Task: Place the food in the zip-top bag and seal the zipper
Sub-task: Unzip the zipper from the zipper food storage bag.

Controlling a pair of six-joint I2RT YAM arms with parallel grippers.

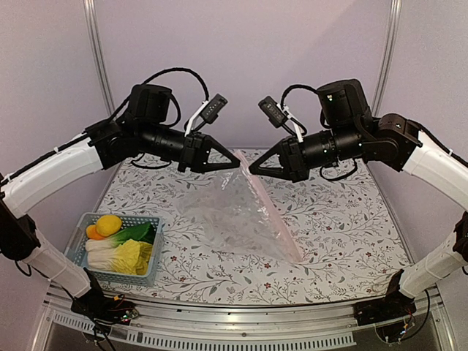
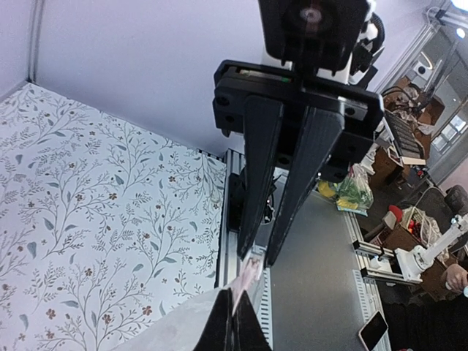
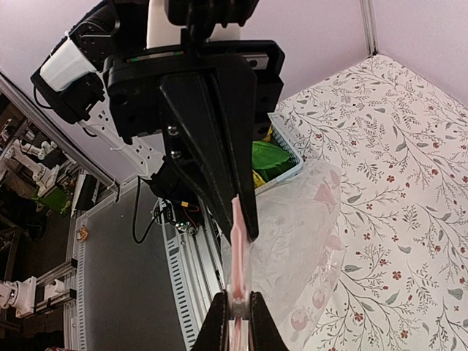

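Floral table [image 1: 329, 234] carries a blue basket [image 1: 153, 265] of food [image 1: 121, 245]. Higher up, the left hand [image 1: 235, 164] and right hand [image 1: 254, 169] each clamp the top edge of the clear bag [image 1: 234, 212] (tips almost touching).

We see the left arm [image 1: 51, 172] and right arm [image 1: 439, 168] shelled white, with black joints, looping cables [image 1: 172, 71] and tapering fingers [image 1: 219, 156].

left pincer [image 2: 232, 298] clamped on bag [image 2: 183, 327] (pink edge), right pincer [image 2: 261, 256] opposite
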